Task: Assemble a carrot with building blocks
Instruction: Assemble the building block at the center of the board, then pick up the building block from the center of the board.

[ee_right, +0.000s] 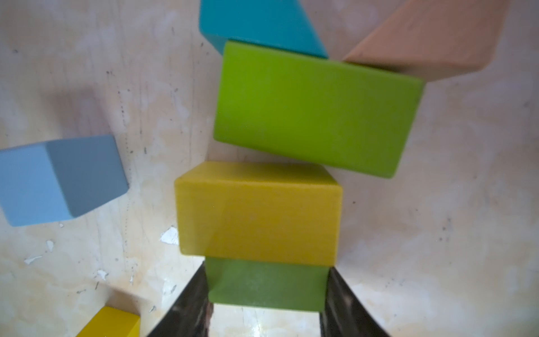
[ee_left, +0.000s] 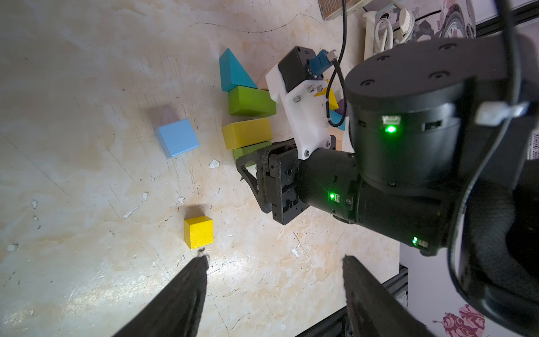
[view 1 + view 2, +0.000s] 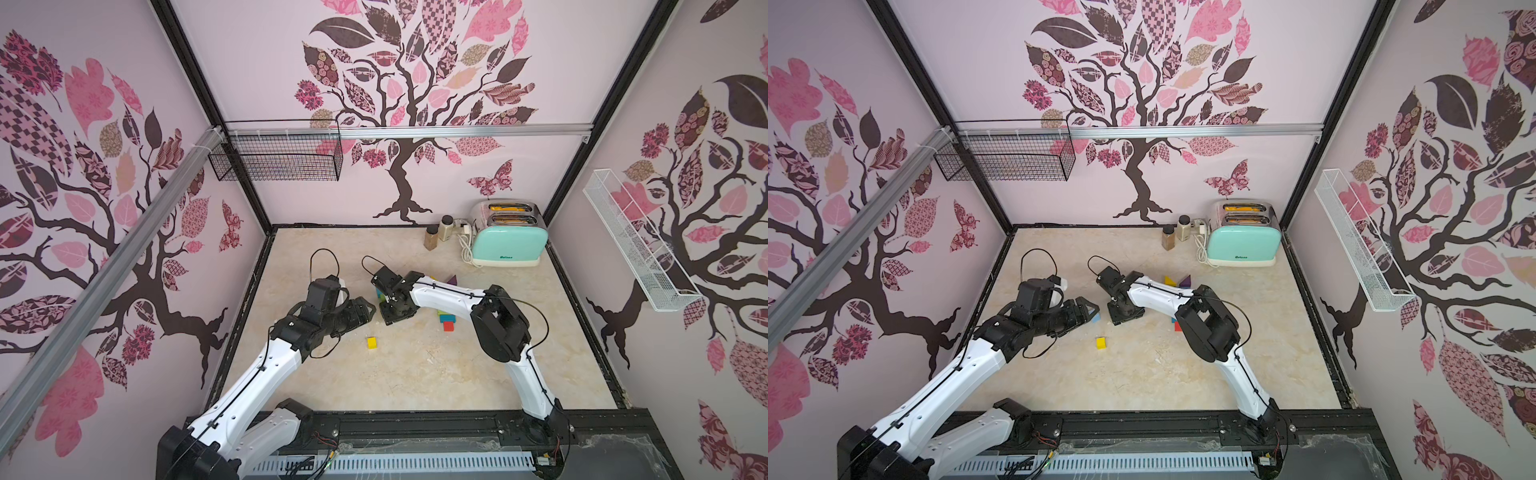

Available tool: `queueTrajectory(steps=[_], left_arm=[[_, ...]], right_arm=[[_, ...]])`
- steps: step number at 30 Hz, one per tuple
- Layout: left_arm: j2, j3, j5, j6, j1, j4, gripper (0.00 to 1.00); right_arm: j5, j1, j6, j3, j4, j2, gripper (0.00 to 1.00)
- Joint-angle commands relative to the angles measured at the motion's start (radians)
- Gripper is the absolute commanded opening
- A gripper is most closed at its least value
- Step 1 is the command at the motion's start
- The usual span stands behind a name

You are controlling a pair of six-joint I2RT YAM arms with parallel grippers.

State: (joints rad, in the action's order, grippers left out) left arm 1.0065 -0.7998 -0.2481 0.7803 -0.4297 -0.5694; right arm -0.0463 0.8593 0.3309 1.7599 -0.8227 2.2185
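The right gripper [image 1: 267, 270] is down at the table [image 2: 87, 87], its jaws clamped on opposite sides of a dark green block [image 1: 267, 287] that lies flat on the surface. That block ends a row. Its far edge touches a yellow block [image 1: 258, 213]. Next comes a light green block [image 1: 315, 111], set slightly askew and meeting the yellow one only near a corner. Past it, a teal wedge [image 1: 262, 26] touches the light green block. A tan block [image 1: 431, 38] lies just beside the light green block's far corner, next to the wedge. A pale blue cube [image 2: 177, 137] sits apart to one side of the row, and a yellow cube [image 3: 372, 342] sits alone nearer the robot's base. The left gripper [image 2: 274, 258] is held over the table near the right gripper, jaws apart and holding nothing (only bare tabletop shows between its tips in the left wrist view). In both top views the right arm hides most of the row. A purple wedge [image 3: 1185, 281] and a red block [image 3: 449, 326] lie on that arm's side. A mint toaster [image 3: 509, 239] and two jars [image 3: 446, 227] stand at the back.
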Motion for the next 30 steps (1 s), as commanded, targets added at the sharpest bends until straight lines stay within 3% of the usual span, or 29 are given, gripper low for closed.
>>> queueTrajectory(steps=[1,8,16,22,30], left_arm=[[0.007,-0.015,0.002,-0.019,0.005,0.014,0.77],[0.024,-0.024,0.028,-0.023,0.005,-0.014,0.78],[0.046,-0.025,0.069,-0.01,0.005,-0.049,0.83],[0.113,-0.043,0.083,0.003,0.005,-0.062,0.85],[0.299,-0.093,0.132,0.041,0.009,-0.05,0.83]], right_arm=[[-0.052,0.0,0.034,0.015,-0.005,0.016,0.46],[-0.003,-0.012,0.053,0.009,0.017,0.02,0.52],[0.034,-0.014,0.051,0.0,0.009,-0.022,0.7],[0.033,-0.014,0.034,-0.037,-0.018,-0.145,0.78],[-0.001,-0.017,-0.015,-0.093,-0.104,-0.382,0.83]])
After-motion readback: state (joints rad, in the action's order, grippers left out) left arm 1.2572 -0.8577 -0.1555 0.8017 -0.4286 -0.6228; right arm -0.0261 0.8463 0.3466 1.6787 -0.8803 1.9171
